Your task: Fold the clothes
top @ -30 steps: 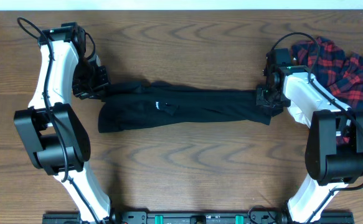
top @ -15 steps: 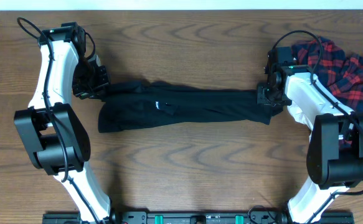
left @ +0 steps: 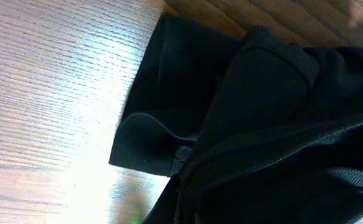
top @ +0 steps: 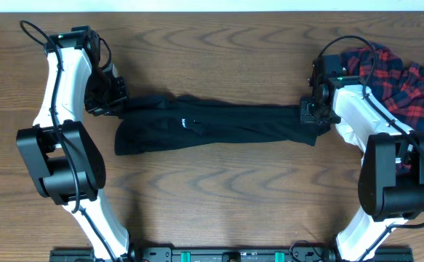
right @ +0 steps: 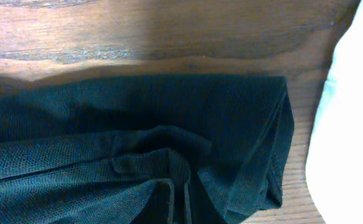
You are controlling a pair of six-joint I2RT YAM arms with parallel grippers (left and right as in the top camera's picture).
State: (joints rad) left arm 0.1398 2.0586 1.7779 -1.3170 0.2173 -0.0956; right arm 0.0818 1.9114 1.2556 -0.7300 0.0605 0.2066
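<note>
I see the black shirt [top: 212, 125] drawn out into a long, narrow band running left to right across mid-table, its small white logo [top: 186, 122] facing up. The red-and-navy plaid piece [top: 408, 84] lies crumpled at the far right.

A black shirt [left: 274, 124] of fine knit fabric fills the right half of the view, bunched in thick folds that gather toward the near edge at bottom centre. A flat panel of it reaches left onto the wooden table [left: 56, 93], and its lower edge [left: 147, 124] curls up off the wood. A ribbed seam [left: 274, 146] runs across the near folds. Bright glare washes the table's grain at left; the far right corner is darker wood.
</note>
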